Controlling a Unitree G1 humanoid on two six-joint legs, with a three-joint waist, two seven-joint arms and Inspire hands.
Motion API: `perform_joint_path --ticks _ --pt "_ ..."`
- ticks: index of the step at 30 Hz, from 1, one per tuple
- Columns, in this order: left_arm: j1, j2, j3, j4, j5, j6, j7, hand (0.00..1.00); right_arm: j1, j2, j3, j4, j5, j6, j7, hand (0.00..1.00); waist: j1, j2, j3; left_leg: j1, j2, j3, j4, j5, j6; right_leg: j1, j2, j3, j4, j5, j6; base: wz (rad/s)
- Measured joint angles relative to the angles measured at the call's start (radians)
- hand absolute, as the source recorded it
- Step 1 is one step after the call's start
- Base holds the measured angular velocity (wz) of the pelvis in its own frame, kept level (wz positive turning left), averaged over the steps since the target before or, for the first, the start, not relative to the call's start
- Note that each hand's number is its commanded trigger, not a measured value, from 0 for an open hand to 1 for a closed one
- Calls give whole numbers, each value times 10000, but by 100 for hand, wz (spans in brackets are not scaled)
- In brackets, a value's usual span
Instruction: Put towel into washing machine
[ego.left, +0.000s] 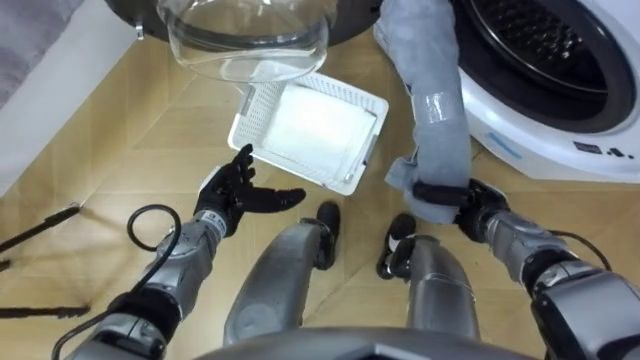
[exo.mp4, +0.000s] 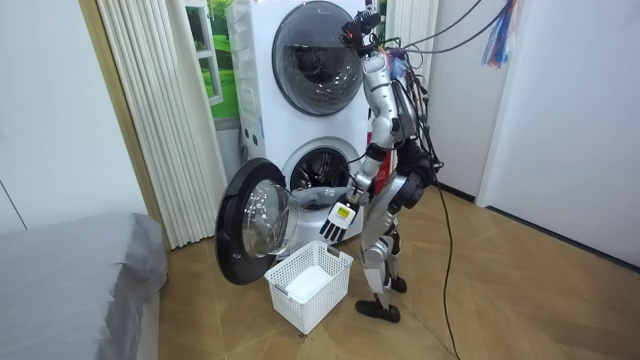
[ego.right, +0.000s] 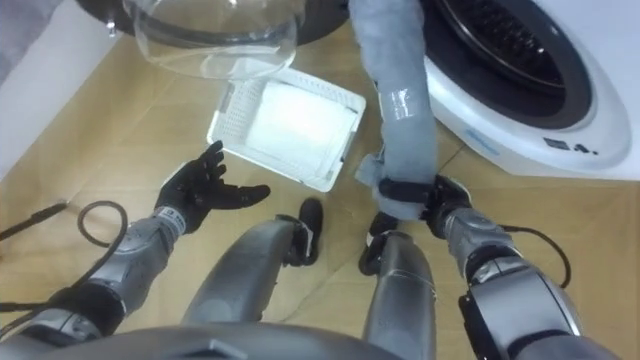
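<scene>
Your right hand (ego.left: 468, 205) has its fingers curled round the near end of the towel (ego.left: 436, 110), pinching the bunched cloth just in front of the robot's right leg. From that grip the towel runs as one long grey band straight away from you, leaning slightly to the left. Its far end reaches the left rim of the drum (ego.left: 545, 40). In the room view it appears to hang from the lip of the opening down to the hand.

So the towel's long axis points past the left side of the opening, while the drum itself lies ahead and to the right of the hand. I judge that the coming push should go forward and rightward across that axis, feeding the held end in after the rest.

Your left hand (ego.left: 236, 190) is spread and holds nothing, hovering over the floor just beside the basket (ego.left: 252, 112) and well apart from the towel. The right arm is plainly the nearer one.
</scene>
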Motion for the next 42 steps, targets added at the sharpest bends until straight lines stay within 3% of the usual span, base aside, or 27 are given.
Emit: perform_joint_path --ticks 7,10,12,19,25,30,33,36,38,42 --pt "-123 -69 -119 6 -155 0 357 0 -147 -41 -172 34 1220 224 1 100 -109 -61 39 -177 -170 7 -1 119 14 -351 -196 52 408 -59 35 6" --pt "-309 -32 -112 199 -153 13 411 0 -354 -221 -176 -30 2167 328 22 100 -214 -164 106 -206 -285 3 96 121 18 -442 -329 113 642 -177 38 6" --pt "-292 16 -110 157 -174 30 529 0 -499 -395 -479 -152 2836 610 -22 100 -211 -294 142 -403 -305 76 260 127 35 -656 -369 196 766 -236 35 0" --pt "16 46 -94 15 -378 89 813 0 -940 -709 -1347 -180 5051 804 -326 100 -286 -527 136 -879 -376 116 546 149 109 -1140 -529 197 1240 -248 23 5" --pt "264 61 -3 -341 -237 44 1318 0 -1539 -999 -2274 -567 5388 830 -1571 100 -496 -722 85 -829 -455 249 585 223 206 -1137 -677 225 1383 -232 77 1" --pt "490 49 13 -986 -215 10 1807 0 -2127 -1438 -3194 -1458 5683 800 -3369 100 -703 -794 37 -796 -462 401 606 275 298 -1138 -719 291 1428 -170 135 -1" --pt "478 52 13 -990 -216 8 1883 0 -2778 -1720 -3863 -1663 6506 542 -4280 100 -836 -798 34 -778 -450 506 623 287 318 -1133 -731 311 1472 -166 141 0" --pt "490 64 1 -1162 -209 4 1907 0 -2974 -1673 -3982 -1728 7008 498 -4974 100 -887 -796 32 -814 -445 548 641 302 341 -1129 -802 226 1532 -206 148 12" --pt "475 59 -8 -1175 -182 -2 1920 0 -3155 -1672 -4011 -1728 7266 498 -5449 0 -1002 -796 31 -863 -448 573 626 337 383 -1129 -867 120 1530 -226 160 20" --pt "473 34 -33 -1174 217 -4 2088 0 -3459 -1690 -4399 -1720 7967 364 -6363 0 -1017 -804 27 -862 -487 675 622 398 488 -1108 -957 38 1545 -245 226 11"
